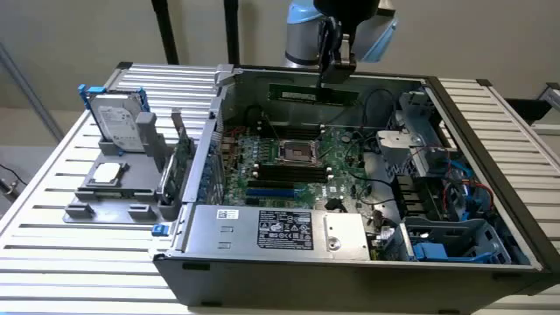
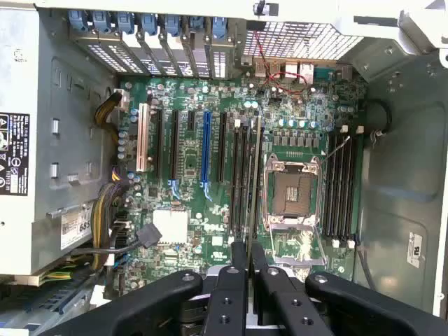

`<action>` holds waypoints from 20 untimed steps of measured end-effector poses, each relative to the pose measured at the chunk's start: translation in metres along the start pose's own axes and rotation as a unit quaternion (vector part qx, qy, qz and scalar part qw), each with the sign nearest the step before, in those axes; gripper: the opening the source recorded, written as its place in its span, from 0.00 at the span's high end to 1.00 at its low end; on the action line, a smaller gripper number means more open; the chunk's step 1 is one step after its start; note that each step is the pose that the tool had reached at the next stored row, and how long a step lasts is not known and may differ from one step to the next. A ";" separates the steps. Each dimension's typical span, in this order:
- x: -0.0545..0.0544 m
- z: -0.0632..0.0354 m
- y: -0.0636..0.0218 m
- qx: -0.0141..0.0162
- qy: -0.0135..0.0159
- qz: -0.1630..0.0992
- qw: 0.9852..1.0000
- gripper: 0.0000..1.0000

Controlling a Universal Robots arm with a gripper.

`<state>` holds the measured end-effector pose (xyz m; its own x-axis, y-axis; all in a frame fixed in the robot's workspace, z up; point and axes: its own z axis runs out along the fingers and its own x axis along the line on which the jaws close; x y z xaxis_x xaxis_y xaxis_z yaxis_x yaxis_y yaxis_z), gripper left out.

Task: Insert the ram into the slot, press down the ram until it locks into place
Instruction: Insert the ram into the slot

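My gripper has its jaws clamped on the ram, high over the open case, and I judge it should be held level and parallel to the slot beside the processor socket.

Soft, even light throughout, with mild shadow inside the computer case

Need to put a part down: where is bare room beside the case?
Bare table slats lie nearer the camera than the grey tray, at the exterior view's left, and beyond the case at its right. Inside the case is crowded; the tool holds the ram above.
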<state>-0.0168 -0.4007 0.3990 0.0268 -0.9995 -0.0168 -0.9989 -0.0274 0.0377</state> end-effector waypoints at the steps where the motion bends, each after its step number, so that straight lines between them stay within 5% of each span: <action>1: 0.000 0.0000 0.0000 0.000 0.000 0.000 1.000 0.87; 11: 0.000 0.0004 0.0000 0.001 0.000 0.000 1.000 0.87; 20: 0.000 0.0169 0.0106 0.003 0.001 -0.018 1.000 0.87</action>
<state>-0.0280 -0.4006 0.3825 0.0620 -0.9979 -0.0167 -0.9975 -0.0625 0.0316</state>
